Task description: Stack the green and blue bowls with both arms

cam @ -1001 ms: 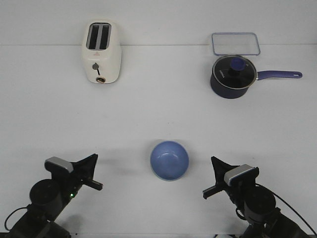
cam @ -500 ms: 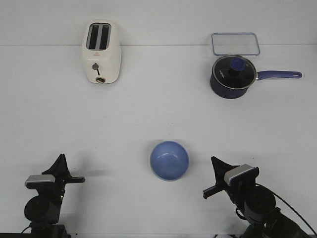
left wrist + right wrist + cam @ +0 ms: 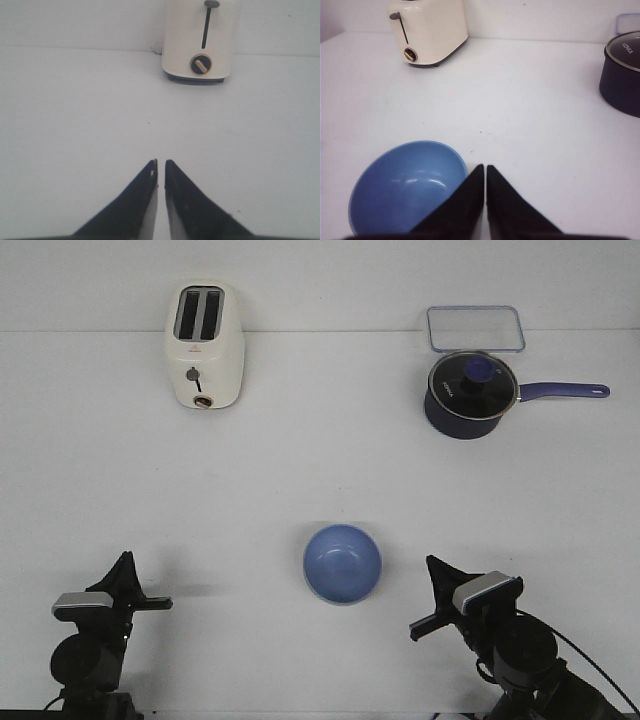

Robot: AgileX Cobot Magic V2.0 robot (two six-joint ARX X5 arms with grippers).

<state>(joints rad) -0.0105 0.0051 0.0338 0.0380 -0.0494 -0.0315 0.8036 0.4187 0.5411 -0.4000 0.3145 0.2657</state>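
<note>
The periwinkle blue bowl (image 3: 342, 562) stands upright in the near middle of the white table. No separate green bowl shows in any view. My right gripper (image 3: 437, 575) is to the right of the bowl, low at the near edge, shut and empty. In the right wrist view its tips (image 3: 484, 167) lie just beside the bowl's rim (image 3: 405, 185). My left gripper (image 3: 124, 568) is at the near left, well away from the bowl, pointing toward the far side. Its tips (image 3: 160, 162) are nearly together with nothing between them.
A cream toaster (image 3: 204, 345) stands at the far left, also in the left wrist view (image 3: 199, 45) and the right wrist view (image 3: 427, 32). A navy lidded saucepan (image 3: 470, 395) with a long handle is far right. A clear rectangular lid (image 3: 476, 328) lies behind it.
My left arm has drawn back to the left and turned to point straight ahead; it has barely moved in the last half second. The bowl and right arm have not moved.
</note>
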